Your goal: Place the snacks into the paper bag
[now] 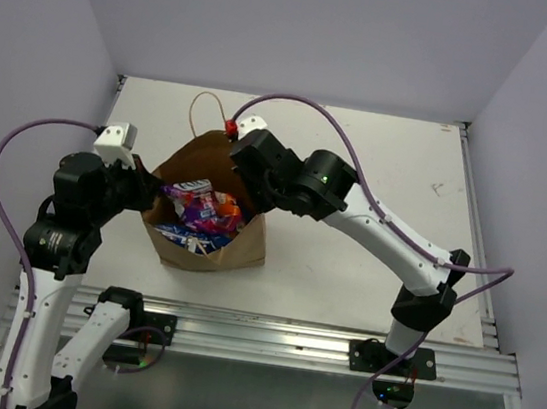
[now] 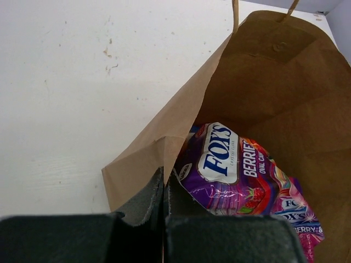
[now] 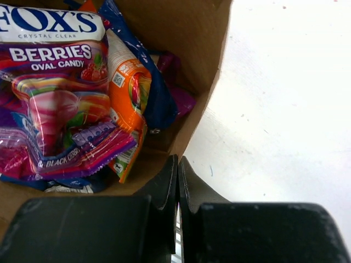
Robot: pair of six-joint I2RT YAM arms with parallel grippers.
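The brown paper bag [image 1: 212, 249] stands open on the left half of the table with snack packets inside. A purple Fox's berries packet [image 2: 236, 170] lies on top; it also shows in the right wrist view [image 3: 52, 82]. An orange packet [image 3: 127, 90] and a dark blue packet [image 3: 160, 101] lie beside it, with a pink-magenta packet [image 3: 82, 150] below. My left gripper [image 2: 164, 176] is shut on the bag's left rim [image 2: 151, 150]. My right gripper [image 3: 177, 164] is shut on the bag's far right rim [image 3: 192, 129]. Both hold the mouth open.
A thin loop handle [image 1: 206, 105] sticks up behind the bag. The white tabletop [image 1: 389, 169] stretches to the right and back, with walls on three sides. A metal rail [image 1: 266, 337] runs along the near edge.
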